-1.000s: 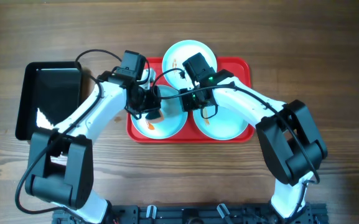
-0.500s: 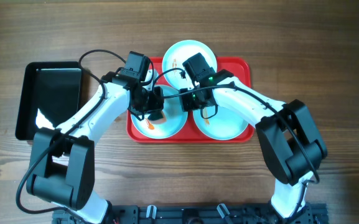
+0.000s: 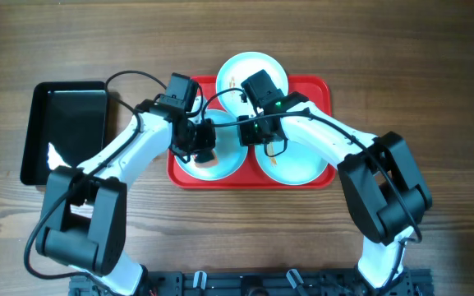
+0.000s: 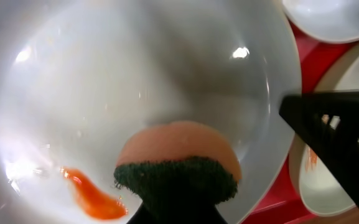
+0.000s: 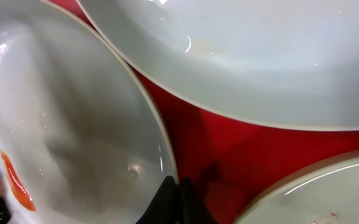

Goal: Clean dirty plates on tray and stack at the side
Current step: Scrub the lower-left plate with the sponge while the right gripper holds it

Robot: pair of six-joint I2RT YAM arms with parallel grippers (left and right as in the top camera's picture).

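A: Our left gripper clenches the sponge on the near-left plate in the tray; our right gripper pinches its rim.

B: If we scrub hard, that pinch may slip and the plate skid into the far plate.

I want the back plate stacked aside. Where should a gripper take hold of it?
Probably the back plate by its far rim, coming in from the far side. It is shallow, and that edge sticks out past the tray, so a finger could likely slip underneath.
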